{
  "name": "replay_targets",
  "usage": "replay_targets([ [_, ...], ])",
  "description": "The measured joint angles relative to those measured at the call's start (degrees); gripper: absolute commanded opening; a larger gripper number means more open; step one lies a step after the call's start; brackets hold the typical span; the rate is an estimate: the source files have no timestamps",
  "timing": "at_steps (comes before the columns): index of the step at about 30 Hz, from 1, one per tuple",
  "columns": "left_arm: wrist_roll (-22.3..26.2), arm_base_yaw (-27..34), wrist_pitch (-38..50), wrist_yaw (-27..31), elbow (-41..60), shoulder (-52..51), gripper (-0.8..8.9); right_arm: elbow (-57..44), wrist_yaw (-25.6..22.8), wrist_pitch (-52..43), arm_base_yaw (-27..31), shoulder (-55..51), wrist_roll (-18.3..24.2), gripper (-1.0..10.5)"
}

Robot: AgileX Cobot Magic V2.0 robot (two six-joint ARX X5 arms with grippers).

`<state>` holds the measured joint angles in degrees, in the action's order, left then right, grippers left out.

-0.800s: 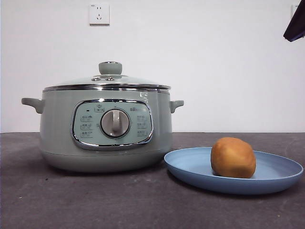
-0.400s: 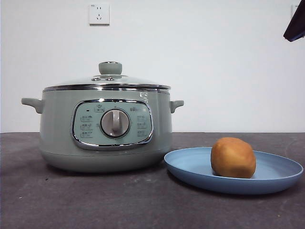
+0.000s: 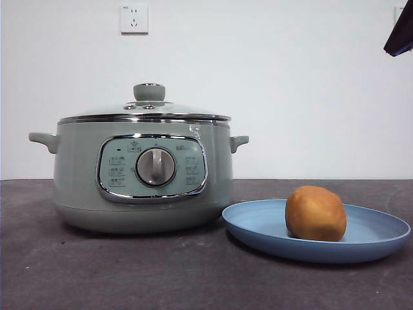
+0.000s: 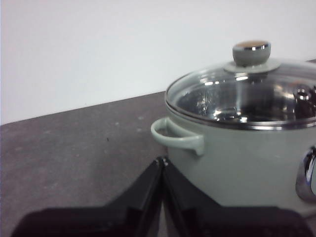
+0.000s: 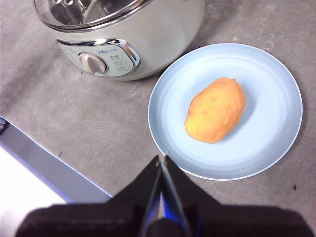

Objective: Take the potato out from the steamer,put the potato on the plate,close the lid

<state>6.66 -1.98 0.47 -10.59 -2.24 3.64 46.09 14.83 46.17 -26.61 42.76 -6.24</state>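
The golden-brown potato (image 3: 315,213) lies on the light-blue plate (image 3: 258,223), to the right of the sage-green steamer (image 3: 77,181). The glass lid (image 3: 148,106) with its green knob sits closed on the steamer. In the right wrist view the potato (image 5: 216,109) rests on the plate (image 5: 266,143), and my right gripper (image 5: 161,160) is shut and empty, high above the plate's near rim. In the left wrist view my left gripper (image 4: 162,162) is shut and empty beside the steamer's side handle (image 4: 175,138), with the lid (image 4: 247,91) in place.
A dark grey table (image 3: 129,271) carries everything. A white wall with a socket (image 3: 134,18) stands behind. A black arm tip (image 3: 400,32) shows at the top right corner. The table's front edge (image 5: 49,168) shows in the right wrist view.
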Motion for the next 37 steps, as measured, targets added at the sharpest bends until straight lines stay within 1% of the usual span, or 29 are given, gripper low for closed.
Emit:
replay_targets([
  [2,-0.3,0.0,-0.4,0.0,1.1,-1.3,-0.04,0.0,0.0,0.0,0.0,0.0,0.0,0.0],
  [5,-0.3,0.0,-3.8,0.0,1.2,-3.1,-0.03,0.0,0.0,0.0,0.0,0.0,0.0,0.0],
  [12,-0.8,0.0,-10.5,0.0,1.2,-3.4,-0.03,0.0,0.0,0.0,0.0,0.0,0.0,0.0],
  [21,-2.2,0.0,-10.4,0.0,1.2,-3.4,-0.03,0.0,0.0,0.0,0.0,0.0,0.0,0.0],
  [37,-2.2,0.0,-10.4,0.0,1.2,-3.4,-0.04,0.0,0.0,0.0,0.0,0.0,0.0,0.0],
])
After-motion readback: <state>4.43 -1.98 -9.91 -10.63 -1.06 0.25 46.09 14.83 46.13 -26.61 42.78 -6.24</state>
